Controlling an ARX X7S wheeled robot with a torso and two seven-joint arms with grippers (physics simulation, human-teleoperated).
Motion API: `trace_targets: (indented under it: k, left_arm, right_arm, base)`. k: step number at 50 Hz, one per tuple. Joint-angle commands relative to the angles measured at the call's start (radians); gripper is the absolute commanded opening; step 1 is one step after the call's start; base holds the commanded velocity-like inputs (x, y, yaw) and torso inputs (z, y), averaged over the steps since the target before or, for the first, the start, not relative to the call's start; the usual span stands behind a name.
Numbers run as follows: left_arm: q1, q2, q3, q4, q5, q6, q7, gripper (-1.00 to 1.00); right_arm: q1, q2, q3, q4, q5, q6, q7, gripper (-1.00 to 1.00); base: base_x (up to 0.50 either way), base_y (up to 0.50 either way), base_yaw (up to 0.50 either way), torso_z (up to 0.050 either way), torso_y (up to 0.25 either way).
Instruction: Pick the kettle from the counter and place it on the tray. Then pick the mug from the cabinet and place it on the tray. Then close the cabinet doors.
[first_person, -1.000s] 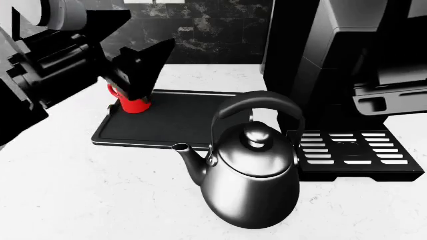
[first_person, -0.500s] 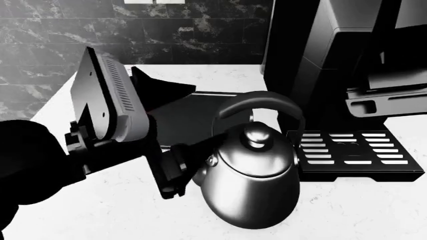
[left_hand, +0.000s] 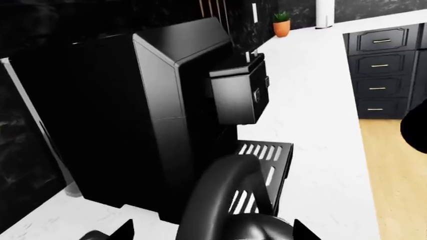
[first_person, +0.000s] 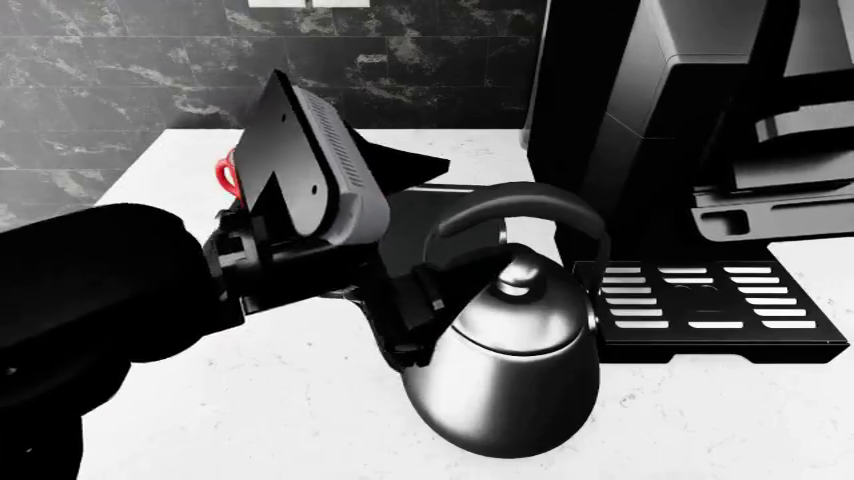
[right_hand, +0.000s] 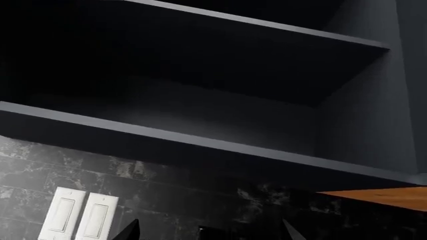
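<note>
The kettle (first_person: 501, 345) stands on the counter (first_person: 200, 420), before the tray (first_person: 400, 215) and beside the coffee machine (first_person: 667, 130). The left gripper (first_person: 407, 320) sits against its spout side, fingertips spread either side of the handle (left_hand: 220, 200). The mug (first_person: 230, 172) peeks out behind the arm. The right gripper (right_hand: 210, 231), fingers apart, faces cabinet shelves (right_hand: 200, 145).

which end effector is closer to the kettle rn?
Left. The left end effector is right at the kettle, by its spout side. The right end effector is up facing the cabinet shelves, away from it.
</note>
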Motion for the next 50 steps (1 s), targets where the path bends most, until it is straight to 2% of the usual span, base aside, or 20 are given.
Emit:
trace_targets:
  k: [1,16,29,30,50]
  left_arm:
    - [-0.035,0.058,0.073,-0.069,0.060,0.023,0.012,1.00]
    - [-0.047,0.126,0.151,-0.169,0.131,0.066,0.021,1.00]
    - [-0.037,0.158,0.201,-0.164,0.142,0.073,0.017,1.00]
    - [-0.036,0.158,0.204,-0.160,0.149,0.078,0.012,-1.00]
    - [-0.042,0.145,0.172,-0.177,0.148,0.099,-0.012,-1.00]
  right_arm:
    - [-0.026,-0.018,0.052,0.001,0.012,0.037,-0.008,1.00]
    - [-0.057,-0.047,0.103,0.004,0.017,0.078,-0.018,1.00]
    - [-0.094,-0.068,0.162,0.005,0.005,0.118,-0.052,1.00]
    - [-0.099,-0.070,0.168,0.005,0.004,0.120,-0.054,1.00]
    - [-0.118,-0.107,0.216,0.008,0.011,0.172,-0.056,1.00]
  base:
    - [0.00,0.00,0.00,0.000,0.000]
    - [0.00,0.00,0.00,0.000,0.000]
    - [0.00,0.00,0.00,0.000,0.000]
    - [0.00,0.00,0.00,0.000,0.000]
    - [0.00,0.00,0.00,0.000,0.000]
